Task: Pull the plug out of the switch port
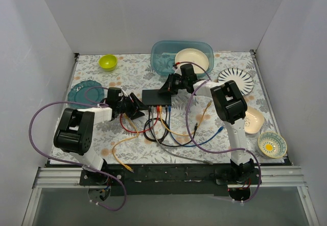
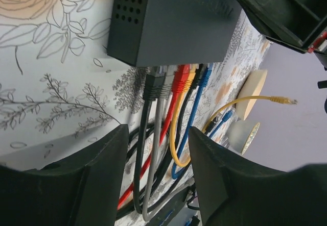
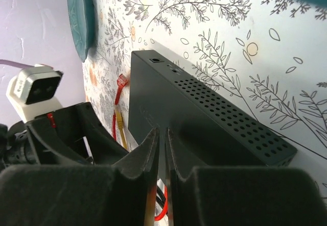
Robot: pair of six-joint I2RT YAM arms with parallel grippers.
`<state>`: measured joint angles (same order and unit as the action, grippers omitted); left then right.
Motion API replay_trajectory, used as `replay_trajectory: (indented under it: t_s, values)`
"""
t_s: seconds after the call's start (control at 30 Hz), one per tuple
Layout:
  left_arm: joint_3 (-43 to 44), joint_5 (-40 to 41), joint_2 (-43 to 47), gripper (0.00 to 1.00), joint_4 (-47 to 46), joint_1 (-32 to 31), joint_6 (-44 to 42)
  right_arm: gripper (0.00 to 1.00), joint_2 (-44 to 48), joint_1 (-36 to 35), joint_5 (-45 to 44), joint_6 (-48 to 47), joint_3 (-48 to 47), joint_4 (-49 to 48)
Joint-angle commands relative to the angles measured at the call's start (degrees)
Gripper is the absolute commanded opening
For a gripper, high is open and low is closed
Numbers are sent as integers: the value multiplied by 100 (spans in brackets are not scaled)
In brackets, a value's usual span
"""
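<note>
The switch (image 1: 157,97) lies flat on the floral tablecloth (image 1: 133,70), mid-table between the two arms, with its port edge facing the arm bases. Six plugs sit side by side in that edge: a black plug (image 2: 152,85), a grey plug (image 2: 164,83), a red plug (image 2: 180,78), an orange plug (image 2: 190,77), another black one and a blue plug (image 2: 206,75). Their cables loop together on the cloth just on the near side of the switch.

The left gripper (image 2: 158,131) is at the switch's left near corner. Its fingers are spread wide and hold nothing, and the plug row and cables show through the gap, apart from both pads. The right gripper (image 3: 162,134) is at the switch's far right corner, over its top face. Its fingers are drawn together to a thin slit with nothing between them. Whether the tips touch the casing cannot be told.

Beyond the switch's far edge stands a blue translucent tub (image 1: 158,52) with a cream bowl (image 1: 194,60) in it. A teal plate (image 1: 84,92) lies to the switch's left and a lime-green bowl (image 1: 108,61) sits farther off to the far left. A striped plate (image 1: 236,80) lies to the switch's right.
</note>
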<state>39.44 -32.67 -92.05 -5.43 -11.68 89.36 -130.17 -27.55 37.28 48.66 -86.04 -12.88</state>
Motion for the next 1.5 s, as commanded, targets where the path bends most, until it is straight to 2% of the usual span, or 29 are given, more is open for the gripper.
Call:
replay_trajectory:
  t_s: [0.0,0.47,0.83,1.37,1.47]
  values:
    - [20,-249,-304,49,-625,17,178,16,-123,-49,122,3,96,110]
    - [327,304,-1350,43,-924,17,398,14,343,-312,-107,-472,298,260]
    - [29,858,-1430,34,-1091,8,740,13,88,-391,-80,-173,298,32]
    - [-156,753,-1666,33,-1443,-159,626,13,-44,-383,-54,3,298,-39]
    - [-200,595,-1746,35,-1671,-194,600,13,-52,-383,-36,3,298,-21]
